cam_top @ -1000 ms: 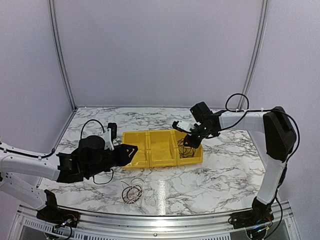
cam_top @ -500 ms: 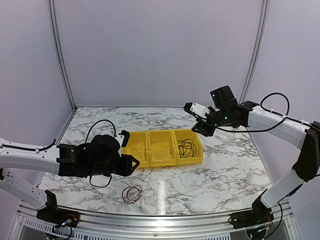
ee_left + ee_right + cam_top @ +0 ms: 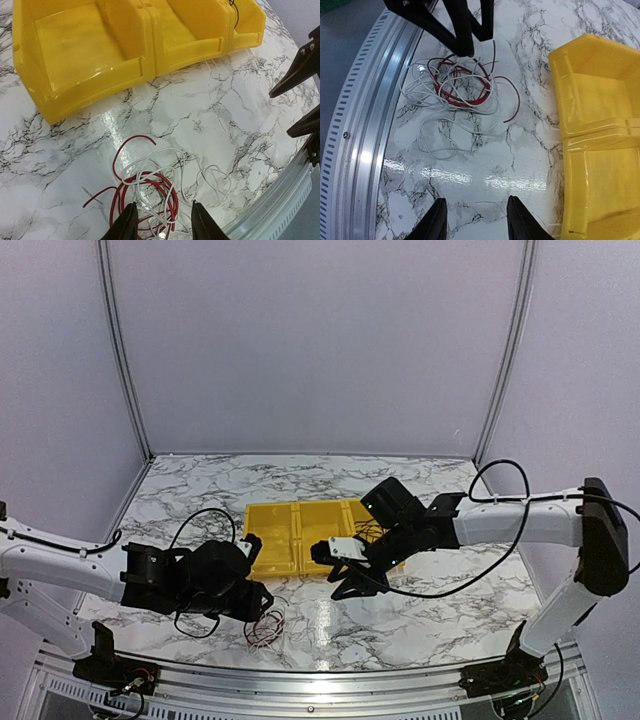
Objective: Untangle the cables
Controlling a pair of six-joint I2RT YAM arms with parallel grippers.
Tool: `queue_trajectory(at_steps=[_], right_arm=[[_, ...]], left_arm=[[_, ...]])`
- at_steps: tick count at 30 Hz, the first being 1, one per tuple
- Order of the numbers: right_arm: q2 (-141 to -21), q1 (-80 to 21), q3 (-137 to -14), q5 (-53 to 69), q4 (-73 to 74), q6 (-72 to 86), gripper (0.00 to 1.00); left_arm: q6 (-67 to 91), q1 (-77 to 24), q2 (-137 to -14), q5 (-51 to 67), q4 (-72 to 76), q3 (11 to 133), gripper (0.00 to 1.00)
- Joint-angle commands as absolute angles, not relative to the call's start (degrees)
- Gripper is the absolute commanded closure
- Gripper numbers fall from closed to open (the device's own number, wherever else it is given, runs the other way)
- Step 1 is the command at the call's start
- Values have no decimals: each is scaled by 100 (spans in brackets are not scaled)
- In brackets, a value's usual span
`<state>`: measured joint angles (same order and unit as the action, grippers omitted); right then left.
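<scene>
Status: right arm just swung. A second ago my right jaws were down at the right-hand compartment of the yellow bin, over the black cable. Half a second ago they were lifted high past the bin's far right corner. Now they sit low on the near side of the bin, aimed left at the red-and-white tangle. The black cable lies coiled in that compartment, so I read it as separated and parked. My left arm has crept nearer and lower too, from the bin's left end to above the tangle.

Jaws: left are part open, tips hovering above the tangle, no strands between them, nothing pinched that I can see. Right are part open and empty, with bare counter between the tips and the tangle ahead of them.

The tangle lies on the counter by the near edge, just inside the aluminium rail, apart from the bin. Red loops are bunched in the middle, white loops spill around them, and one red end strays toward the bin. It's still knotted. My guess for next: hold with left, draw a strand out with right.

Surface: glossy white marble with grey veins and glare streaks, so the thin white wire is hard to pick out. Room: plain pale lilac panels on three sides, slim poles at the far corners.
</scene>
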<state>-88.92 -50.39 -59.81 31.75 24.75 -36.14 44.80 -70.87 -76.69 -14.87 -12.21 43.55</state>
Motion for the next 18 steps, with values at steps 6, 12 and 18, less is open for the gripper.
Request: queue_trajectory(at_steps=[6,12,18], right_arm=[[-9352,-5396,-5819,3062,2079,-3490,57],[-9692,-5600,-6172,3446,2117,-3042,56],[-10041,-5948,-6246,3194,2075,-2879,44]], left_arm=[[5254,-7170,-7052,-1620,-1521,3903,35],[5557,-7164,-6760,-2255,-1619,3525,36],[6919,-7164,-6382,-3214,-1561,3048,24]])
